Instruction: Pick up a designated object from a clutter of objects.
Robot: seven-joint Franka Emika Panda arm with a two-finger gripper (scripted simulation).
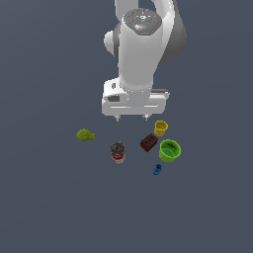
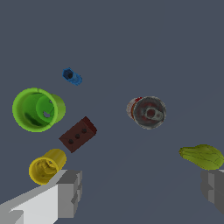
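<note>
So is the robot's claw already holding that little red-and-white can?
No, the can stands alone on the floor, while the gripper hangs open above, its fingers closed on nothing.

No legible text, brand or number is shown; the can's (image 1: 118, 152) red-and-white label (too small) cannot be read.

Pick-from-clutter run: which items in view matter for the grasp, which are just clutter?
Job:
- red-and-white can, upright, standing apart from the rest
- hand, open, above the items, holding nothing

Lying about:
- green cup
- yellow cup
- dark red block
- small blue piece
- yellow-green lump
</note>
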